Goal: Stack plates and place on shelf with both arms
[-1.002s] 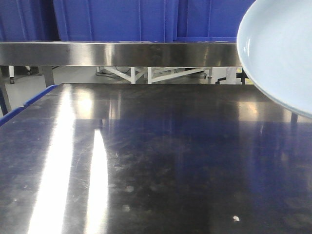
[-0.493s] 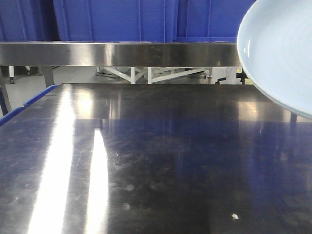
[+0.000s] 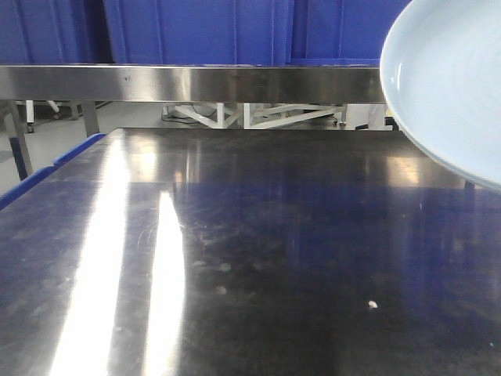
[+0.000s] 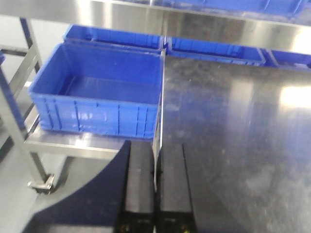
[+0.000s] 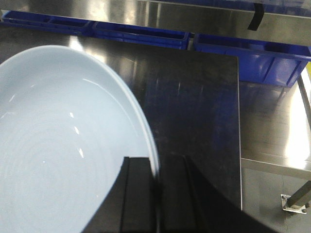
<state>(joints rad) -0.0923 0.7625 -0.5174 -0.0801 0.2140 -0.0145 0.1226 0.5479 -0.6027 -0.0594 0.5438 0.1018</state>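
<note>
The right gripper [image 5: 156, 171] has its jaws clamped on the rim of a pale bluish-white plate [image 5: 58, 145], held tilted in the air above the right side of the dark steel desk [image 3: 258, 235]. The left gripper [image 4: 157, 145], jaws nearly together on nothing, hangs over the desk's left edge, near a blue crate [image 4: 97, 92].

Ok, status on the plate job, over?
Right gripper shut on plate rim, plate held above table. Left gripper shut, nothing seen in it. Only one plate in view. Blue crate beside table edge, near left gripper.
</note>
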